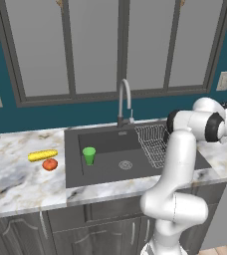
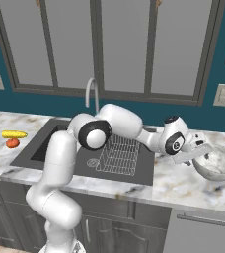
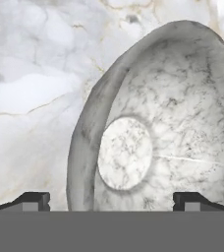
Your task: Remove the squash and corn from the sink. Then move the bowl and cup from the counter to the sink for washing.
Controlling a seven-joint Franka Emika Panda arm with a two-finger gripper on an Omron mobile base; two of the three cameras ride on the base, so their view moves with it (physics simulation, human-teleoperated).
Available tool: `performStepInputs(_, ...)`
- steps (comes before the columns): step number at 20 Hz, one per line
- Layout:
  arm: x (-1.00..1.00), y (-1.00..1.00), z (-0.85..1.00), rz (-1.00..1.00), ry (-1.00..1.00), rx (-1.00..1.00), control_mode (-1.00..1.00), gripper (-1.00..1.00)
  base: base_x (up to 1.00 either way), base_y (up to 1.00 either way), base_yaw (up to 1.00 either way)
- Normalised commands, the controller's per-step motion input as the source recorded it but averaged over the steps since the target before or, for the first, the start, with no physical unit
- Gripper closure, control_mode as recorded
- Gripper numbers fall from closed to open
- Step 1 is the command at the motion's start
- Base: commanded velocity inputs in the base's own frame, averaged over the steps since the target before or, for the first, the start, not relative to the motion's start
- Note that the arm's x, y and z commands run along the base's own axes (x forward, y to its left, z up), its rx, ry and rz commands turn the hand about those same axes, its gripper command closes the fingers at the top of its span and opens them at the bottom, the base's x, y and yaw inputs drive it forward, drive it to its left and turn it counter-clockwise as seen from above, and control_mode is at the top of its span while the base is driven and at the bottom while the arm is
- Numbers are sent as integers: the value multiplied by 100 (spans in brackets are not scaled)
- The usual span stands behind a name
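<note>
Bowl (image 2: 217, 163), grey-white and speckled like stone, sits on the marbled tabletop (image 2: 178, 185) to the right of the sink (image 1: 80, 172), set back from the front edge of the stone. The claw (image 2: 199, 150) hangs just at the bowl's left rim, its jaws spread wide and holding nothing; in the hand view the two dark fingertips (image 3: 33, 201) stand on either side of the near rim, with the rim wall between them and the pale round bottom of the bowl (image 3: 133, 152) just ahead.

Inside the dark basin the green cup (image 1: 89, 155) stands upright on the left half of the floor, a little left of the round drain (image 1: 125, 165). A wire rack (image 1: 153, 142) fills the right part of the basin, and the curved faucet (image 1: 124, 99) rises from the back edge behind it. The arm's forearm stretches across above the rack and the sink's right edge toward the bowl.

On the tabletop left of the sink lie the corn (image 1: 42, 155) and, just in front of it and nearly touching, the round orange-red squash (image 1: 50, 164); both are well apart from the basin's left wall.

Bare marble lies open in front of and to the left of the bowl, between it and the sink's right rim. Behind, the teal wall carries an outlet (image 2: 223, 95) on each side of the window frames.
</note>
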Motion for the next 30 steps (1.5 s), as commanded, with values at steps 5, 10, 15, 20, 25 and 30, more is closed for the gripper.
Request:
performStepInputs(5,11,-4,-10,0,6,0,-100,100,0,0,0)
performStepInputs(10,6,-10,-6,0,3,0,-100,100,0,0,0)
performStepInputs(15,0,-11,-8,0,4,0,-100,100,0,0,0)
performStepInputs(20,-5,0,-2,0,2,0,-100,100,0,0,0)
performStepInputs(25,-10,11,8,0,0,5,-100,100,0,0,0)
performStepInputs(30,-6,19,19,0,0,3,-100,100,0,0,0)
